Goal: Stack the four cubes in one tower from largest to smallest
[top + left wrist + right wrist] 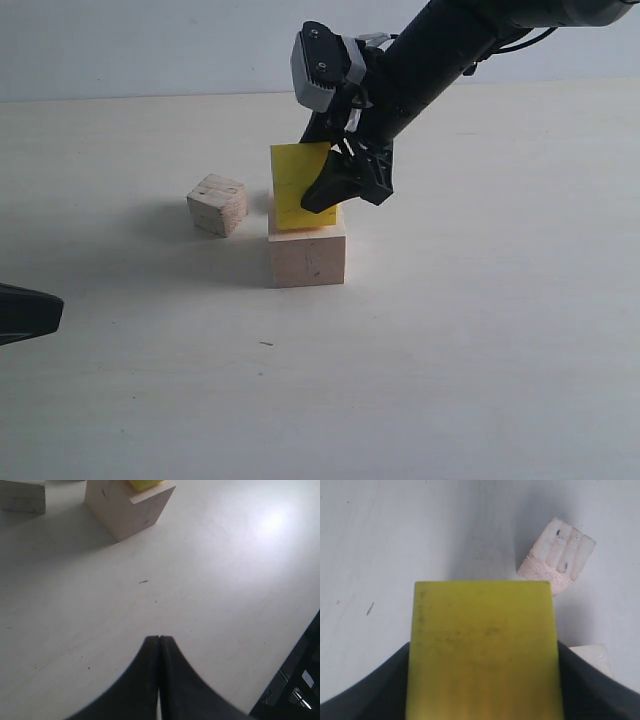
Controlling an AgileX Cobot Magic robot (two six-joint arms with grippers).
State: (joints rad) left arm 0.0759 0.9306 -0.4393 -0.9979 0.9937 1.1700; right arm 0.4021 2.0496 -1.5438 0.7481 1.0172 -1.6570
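My right gripper is shut on the yellow cube, its black fingers pressed against two opposite sides. The yellow cube sits slightly tilted at the top of the large pale cube, their edges meeting; whether it rests flat I cannot tell. A corner of the pale cube shows beside one finger. One small raw-wood cube stands on the table just left of the stack, apart from it. My left gripper is shut and empty, high over bare table, well short of the pale cube.
The pale tabletop stretches around the stack. The left gripper's black tip pokes in at the exterior view's left edge. A dark frame lies past the table's edge in the left wrist view.
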